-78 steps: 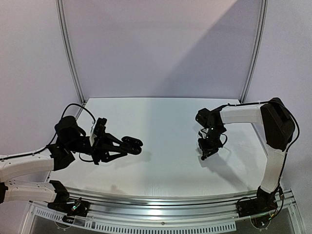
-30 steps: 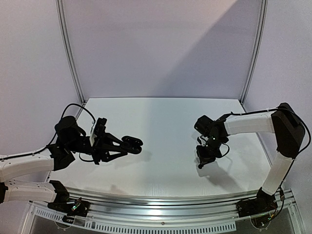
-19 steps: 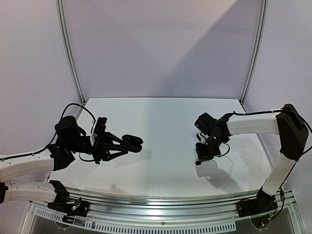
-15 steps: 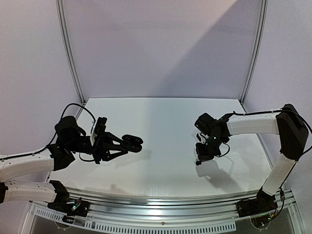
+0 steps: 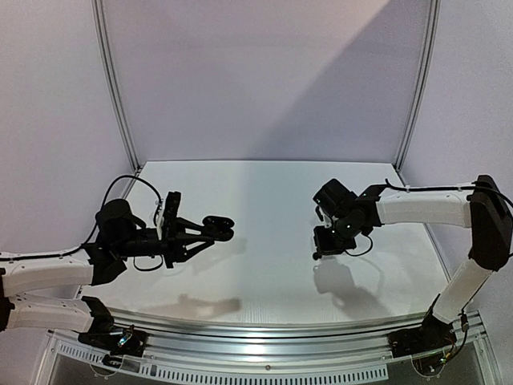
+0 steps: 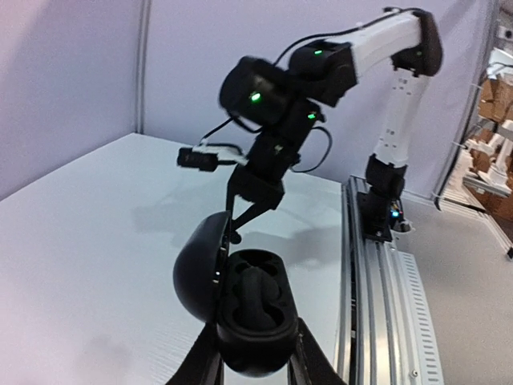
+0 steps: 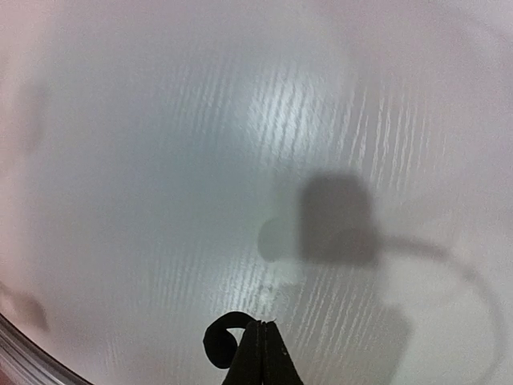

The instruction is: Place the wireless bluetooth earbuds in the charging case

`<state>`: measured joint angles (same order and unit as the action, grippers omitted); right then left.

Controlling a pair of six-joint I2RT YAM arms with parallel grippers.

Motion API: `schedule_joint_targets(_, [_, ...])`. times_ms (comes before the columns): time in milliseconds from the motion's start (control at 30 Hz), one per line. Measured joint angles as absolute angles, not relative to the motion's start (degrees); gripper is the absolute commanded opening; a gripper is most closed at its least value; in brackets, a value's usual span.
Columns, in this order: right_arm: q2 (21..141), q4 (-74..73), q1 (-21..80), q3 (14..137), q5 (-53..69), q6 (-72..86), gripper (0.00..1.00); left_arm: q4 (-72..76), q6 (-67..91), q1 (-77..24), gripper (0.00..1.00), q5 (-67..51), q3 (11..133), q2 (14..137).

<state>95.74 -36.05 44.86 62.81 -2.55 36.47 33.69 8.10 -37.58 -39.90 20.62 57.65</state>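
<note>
1. White ribbed table (image 5: 272,200) under plain lilac walls (image 5: 264,80); both arms hover above it.
2. Left gripper (image 6: 252,353) is narrowed around the base of the black charging case (image 6: 250,309), its fingers pressing both sides.
3. The case's lid is hinged open and its cavity faces the left wrist camera. Whether its wells hold anything cannot be told.
4. The case is off the table, left of centre.
5. Right gripper (image 7: 258,353) is pinched fully together, and a small black earbud (image 7: 218,342) curls out beside its tips.
6. It hangs right of centre above its own shadow, well apart from the case.
</note>
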Motion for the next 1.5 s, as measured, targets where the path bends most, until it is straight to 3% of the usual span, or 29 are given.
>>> schedule_joint_targets(467, [90.04, -29.1, 52.56, 72.23, -14.61, 38.04, 0.0, 44.34, 10.96, -40.12, 0.0, -26.06, 17.96, 64.18])
schedule_joint_targets(967, [91.79, -40.84, 52.49, 58.94, -13.69, 59.86, 0.0, 43.81, 11.44, -40.14, 0.0, -24.82, 17.96, 62.48])
schedule_joint_targets(1233, [96.05, -38.06, 52.49, 54.83, -8.36, 65.01, 0.0, 43.62, 11.4, -40.14, 0.0, -24.84, 17.96, 62.02])
schedule_joint_targets(1367, [96.99, -37.43, 52.27, 55.27, -6.85, 65.45, 0.14, 43.42, 11.38, -40.14, 0.0, -24.82, 17.96, 61.63])
schedule_joint_targets(1500, [97.91, -38.52, 52.21, 56.64, -4.97, 65.01, 0.16, 43.33, 11.22, -40.14, 0.0, -24.82, 17.96, 61.6])
